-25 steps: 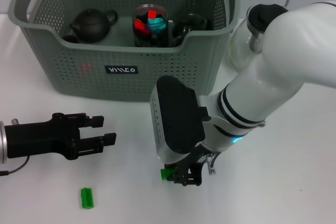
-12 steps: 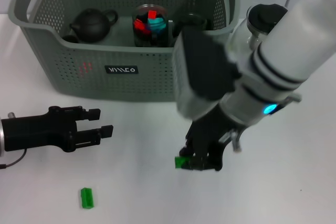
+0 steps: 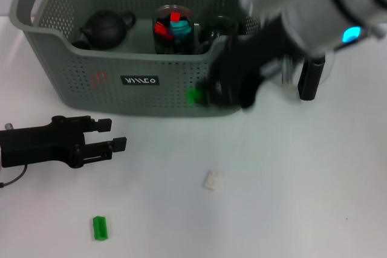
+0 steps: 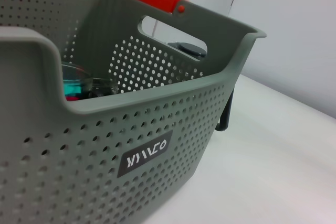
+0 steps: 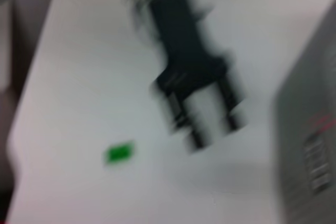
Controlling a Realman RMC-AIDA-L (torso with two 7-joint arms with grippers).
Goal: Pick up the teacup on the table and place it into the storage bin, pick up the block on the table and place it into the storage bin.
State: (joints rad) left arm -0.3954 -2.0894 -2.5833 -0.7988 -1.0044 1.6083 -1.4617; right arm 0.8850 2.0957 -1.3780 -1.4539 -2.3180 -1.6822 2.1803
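Holding a small green block [image 3: 193, 95] pinched in its fingers, right gripper [image 3: 208, 95] hangs in front of the storage bin [image 3: 78, 77] near its front wall, off the table. Left gripper [image 3: 112, 135] lies low in front of the bin, fingers spread, empty. Second green block [image 3: 100, 228] and a white block [image 3: 211, 180] sit on the table [image 3: 302, 209], well apart from the bin. Dark teapot [image 3: 107, 27] and a jar [image 3: 174, 28] are inside the bin.

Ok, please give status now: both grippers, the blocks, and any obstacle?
Right gripper shut on green block, raised before storage bin front wall. Left gripper open, low over table. Second green block on table.
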